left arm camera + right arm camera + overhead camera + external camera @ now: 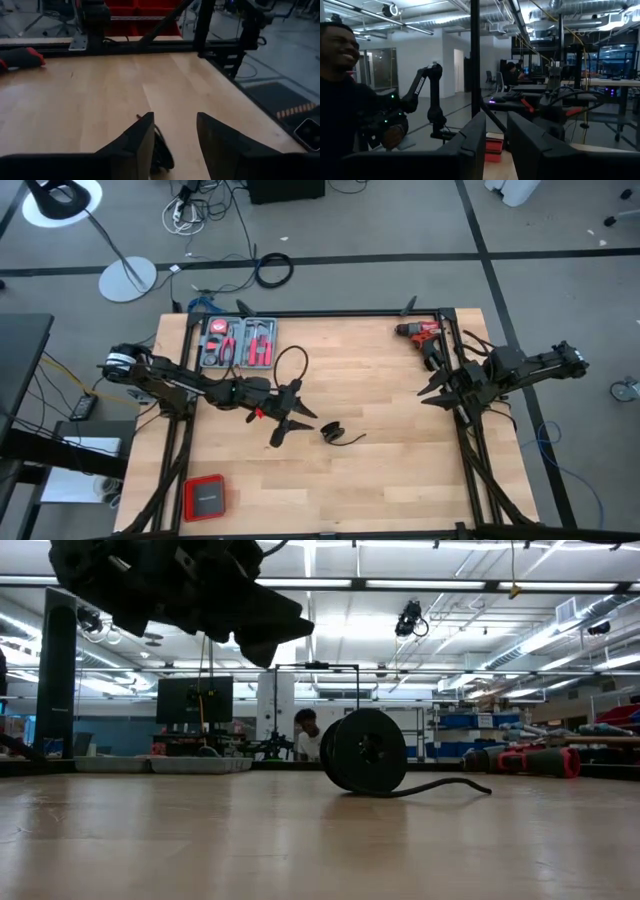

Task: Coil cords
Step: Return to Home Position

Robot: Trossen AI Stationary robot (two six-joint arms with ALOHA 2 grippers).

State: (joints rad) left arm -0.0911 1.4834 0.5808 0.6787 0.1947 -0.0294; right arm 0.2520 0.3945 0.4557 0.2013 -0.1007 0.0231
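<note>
The thin black cord [333,433] is wound into a small coil near the table's middle. In the low view the coil [365,752] stands on its edge on the wood, with a loose tail [450,787] lying flat beside it. My left gripper [293,420] hovers open just left of the coil and above the table [262,635]. In the left wrist view the coil [161,152] shows beside one finger, and the open fingers [174,130] touch nothing. My right gripper [428,393] is open and raised at the table's right side, tilted up toward the room [495,130].
A red drill [420,332] lies at the far right corner and a tool tray [237,343] at the far left. A red and black box [204,497] sits near the front left. Bare wood [400,480] spreads around the coil. A person [340,75] shows beyond the table.
</note>
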